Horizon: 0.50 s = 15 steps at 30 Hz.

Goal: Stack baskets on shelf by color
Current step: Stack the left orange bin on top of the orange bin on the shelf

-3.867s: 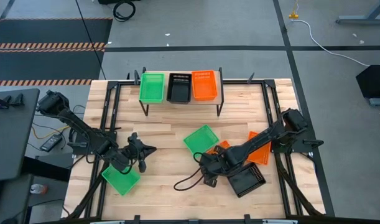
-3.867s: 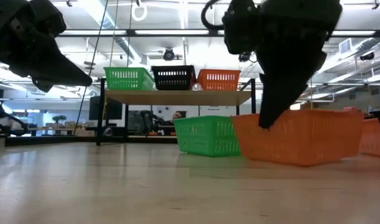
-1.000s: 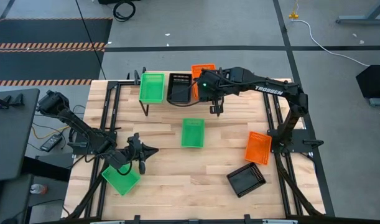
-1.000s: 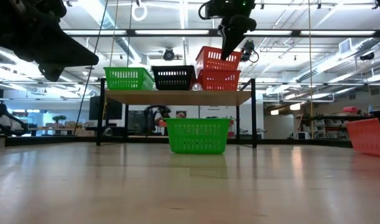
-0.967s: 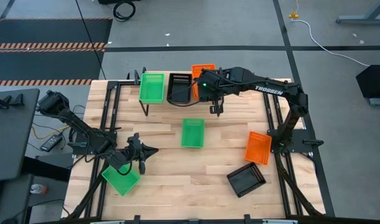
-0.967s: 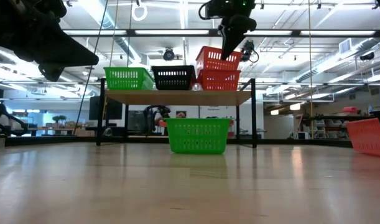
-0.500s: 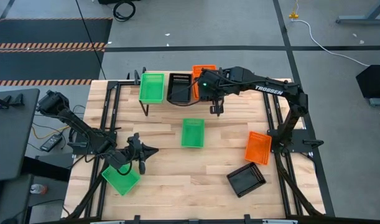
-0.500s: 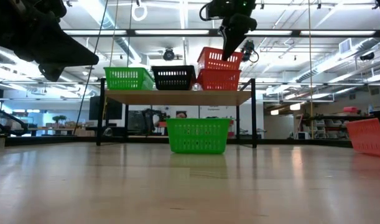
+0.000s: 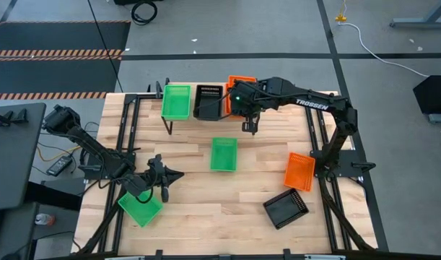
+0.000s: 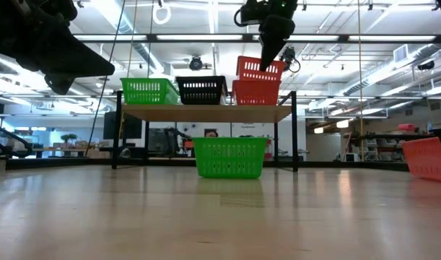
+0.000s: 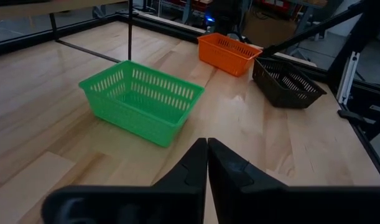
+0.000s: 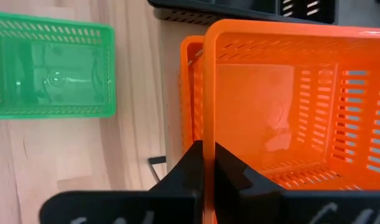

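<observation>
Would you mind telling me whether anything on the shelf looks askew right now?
Yes: the upper orange basket sits tilted over the orange basket on the shelf, not nested level. The right gripper is shut on its rim. The green basket and black basket beside it sit level.

High: overhead, straight down, far; whole table (image 9: 206, 217), shelf (image 9: 255, 97) toward 12 o'clock.
Low: tabletop height, level, faced the shelf (image 10: 206, 113) and room behind.
L wrist: low, near the wood, looked fwd over a green basket (image 11: 140, 99).
R wrist: close, looked down into the orange basket (image 12: 289, 93).
Shared: high + low + R wrist all caught that orange basket.
</observation>
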Each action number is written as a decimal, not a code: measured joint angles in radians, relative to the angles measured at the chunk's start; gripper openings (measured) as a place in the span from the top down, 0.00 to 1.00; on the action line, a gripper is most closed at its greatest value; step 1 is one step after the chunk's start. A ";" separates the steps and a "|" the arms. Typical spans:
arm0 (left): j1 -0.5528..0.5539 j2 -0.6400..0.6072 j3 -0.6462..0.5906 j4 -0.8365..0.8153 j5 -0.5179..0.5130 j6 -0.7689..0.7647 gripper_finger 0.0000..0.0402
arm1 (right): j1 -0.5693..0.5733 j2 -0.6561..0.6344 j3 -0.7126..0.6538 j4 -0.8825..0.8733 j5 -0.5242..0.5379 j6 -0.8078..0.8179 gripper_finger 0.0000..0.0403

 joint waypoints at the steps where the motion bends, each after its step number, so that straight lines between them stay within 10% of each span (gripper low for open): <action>1: 0.000 0.000 0.000 0.000 0.000 0.000 0.95 | 0.000 0.000 0.000 0.001 0.000 -0.001 0.96; 15: 0.000 0.000 0.000 0.000 0.000 -0.001 0.95 | 0.000 0.000 0.000 0.002 -0.069 0.077 0.91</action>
